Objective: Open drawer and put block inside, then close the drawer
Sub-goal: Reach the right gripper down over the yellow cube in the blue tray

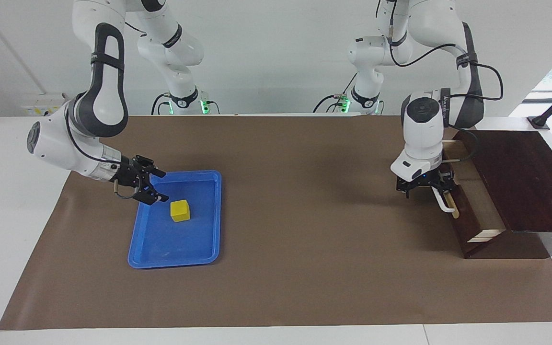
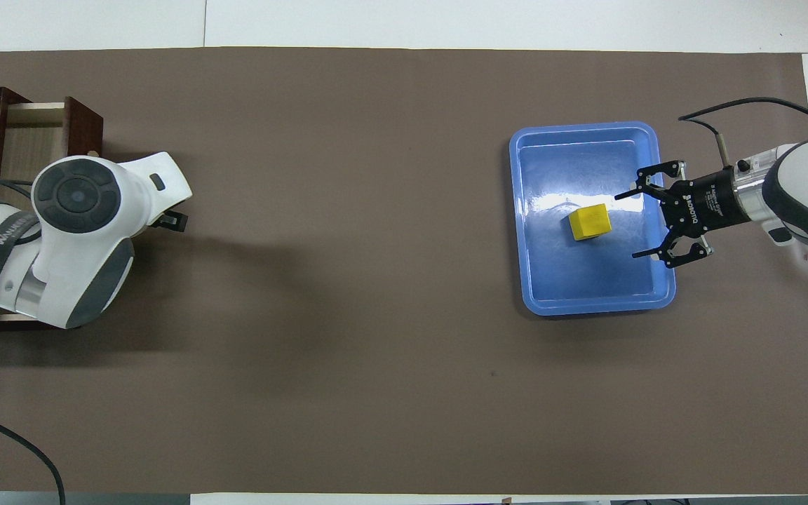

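Drawer (image 1: pixel 477 211), right of facing view: part open, pale interior showing; left gripper (image 1: pixel 441 194) at white handle (image 1: pixel 443 203), grip state cannot tell. Blue tray (image 1: pixel 209 254), lower left. Block (image 1: pixel 180 210) in tray, not yet lifted; right gripper (image 1: pixel 157 187) spread apart just beside it. Left: grasp, place, close. Right wrist lettering reads ROBOTIQ.

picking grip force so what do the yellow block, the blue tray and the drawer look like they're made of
The block: matte yellow cube with no shine, possibly foam or painted wood; I cannot tell which.
The blue tray: glossy moulded plastic by the look, with white glare on its floor and rounded corners.
The drawer: dark stained wood with visible grain, a pale raw-looking interior, and a white handle, likely plastic or painted metal.
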